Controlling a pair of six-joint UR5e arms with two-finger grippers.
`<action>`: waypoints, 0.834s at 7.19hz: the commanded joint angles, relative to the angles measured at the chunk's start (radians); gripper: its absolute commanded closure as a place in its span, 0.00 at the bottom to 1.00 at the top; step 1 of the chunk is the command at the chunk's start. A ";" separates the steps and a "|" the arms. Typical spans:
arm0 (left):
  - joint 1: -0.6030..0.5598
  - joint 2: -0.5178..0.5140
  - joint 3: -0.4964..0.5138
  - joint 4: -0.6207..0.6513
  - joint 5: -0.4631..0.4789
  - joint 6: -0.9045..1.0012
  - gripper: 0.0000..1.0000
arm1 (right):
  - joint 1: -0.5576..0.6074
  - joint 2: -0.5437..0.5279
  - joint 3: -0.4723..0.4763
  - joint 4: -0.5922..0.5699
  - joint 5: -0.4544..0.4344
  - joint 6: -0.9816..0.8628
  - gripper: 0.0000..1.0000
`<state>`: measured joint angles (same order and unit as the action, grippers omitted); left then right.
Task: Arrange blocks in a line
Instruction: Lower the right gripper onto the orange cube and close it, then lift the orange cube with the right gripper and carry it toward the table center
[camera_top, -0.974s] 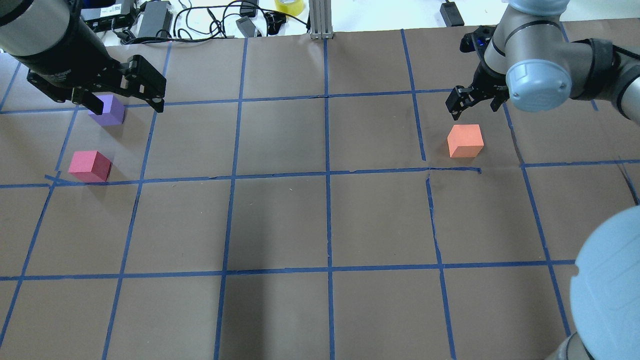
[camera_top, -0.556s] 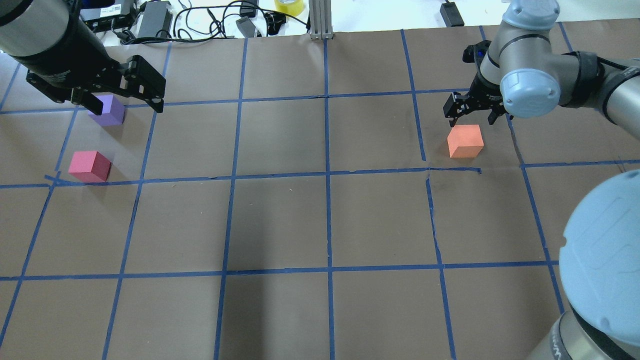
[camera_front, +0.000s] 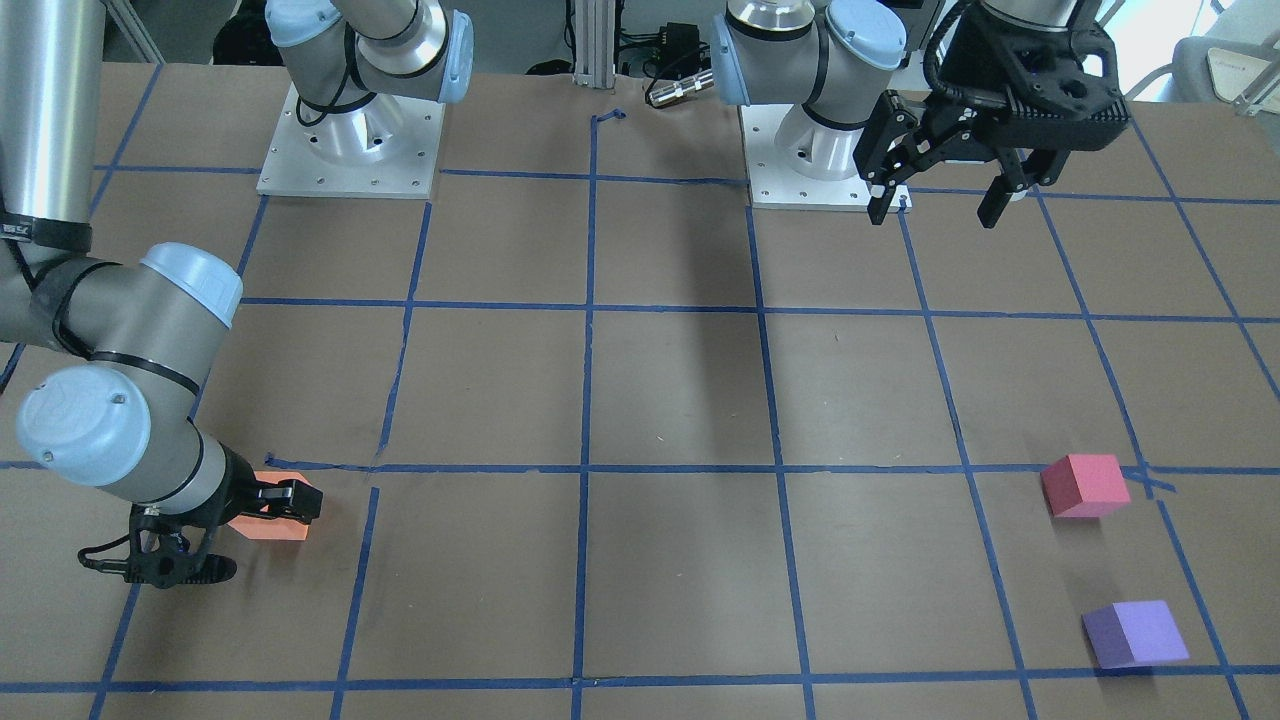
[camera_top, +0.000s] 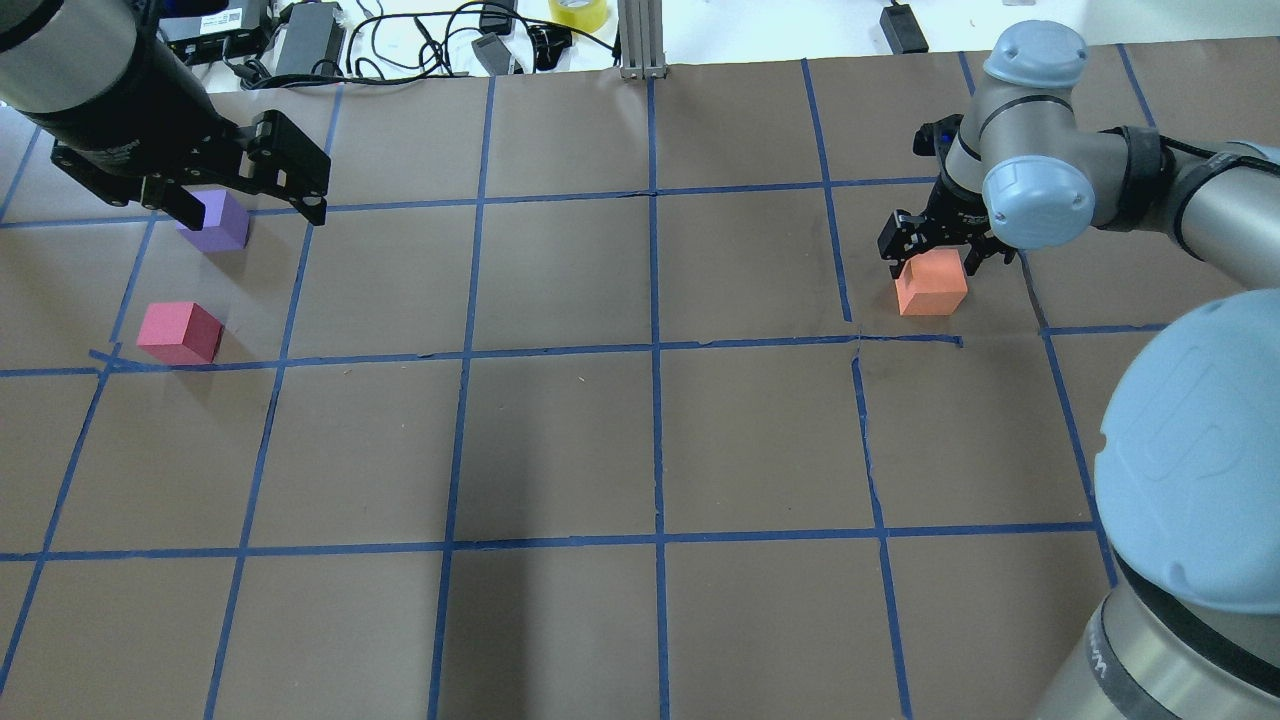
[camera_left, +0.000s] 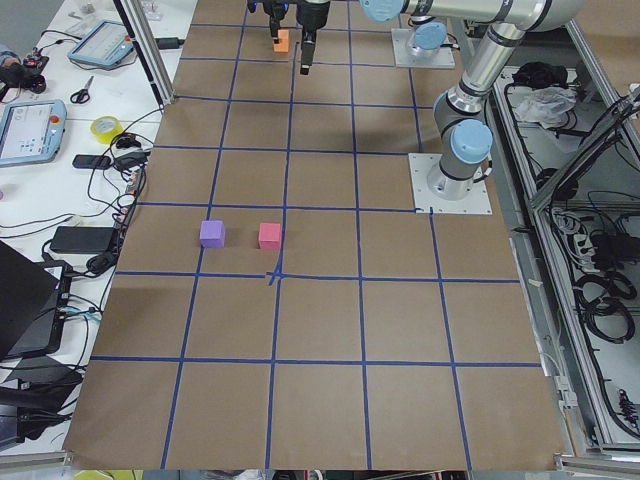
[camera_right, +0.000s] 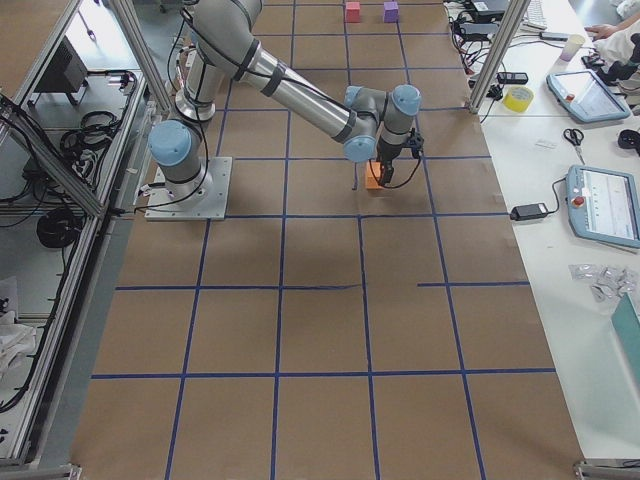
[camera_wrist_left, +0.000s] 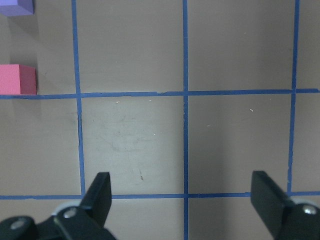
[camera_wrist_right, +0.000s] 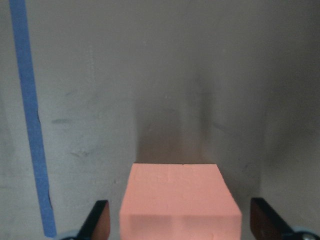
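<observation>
Brown gridded desk (camera_top: 560, 450) — right pincer (camera_top: 935, 262) has dropped, jaws wide astride the orange block (camera_top: 932, 285) at two o'clock; grasp looks imminent. Left pincer (camera_wrist_left: 181, 182) hangs wide.

1. Orange block (camera_top: 931, 288) — a matte cube sitting flat on the brown worktop (camera_top: 560, 450), in the upper right of the overhead view. It is inside one blue-taped square and well apart from the other two blocks. The fingers of the right end effector (camera_top: 935, 268) stand on either side of it, and the wrist view shows a narrow gap at each side.
2. Pinkish-red block (camera_top: 180, 332) — a cube of about the same size, flat on the worktop at the left of the overhead view. It is turned slightly against the grid, its lower edge just beside a blue tape line.
3. Purple block (camera_top: 225, 225) is a like-sized cube in the upper left, near the pinkish-red one but not touching it.
</observation>
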<state>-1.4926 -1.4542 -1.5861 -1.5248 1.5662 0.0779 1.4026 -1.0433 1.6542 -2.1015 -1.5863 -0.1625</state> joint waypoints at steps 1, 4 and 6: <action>0.000 0.000 0.000 0.000 0.000 0.000 0.00 | 0.001 0.011 -0.001 0.018 0.008 0.006 0.93; 0.002 0.000 0.000 0.000 0.000 0.000 0.00 | 0.015 -0.044 -0.036 0.079 0.014 0.024 1.00; 0.002 0.000 0.000 0.000 0.000 0.000 0.00 | 0.175 -0.098 -0.130 0.199 0.017 0.236 1.00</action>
<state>-1.4914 -1.4541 -1.5861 -1.5247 1.5662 0.0782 1.4821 -1.1147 1.5817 -1.9679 -1.5706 -0.0484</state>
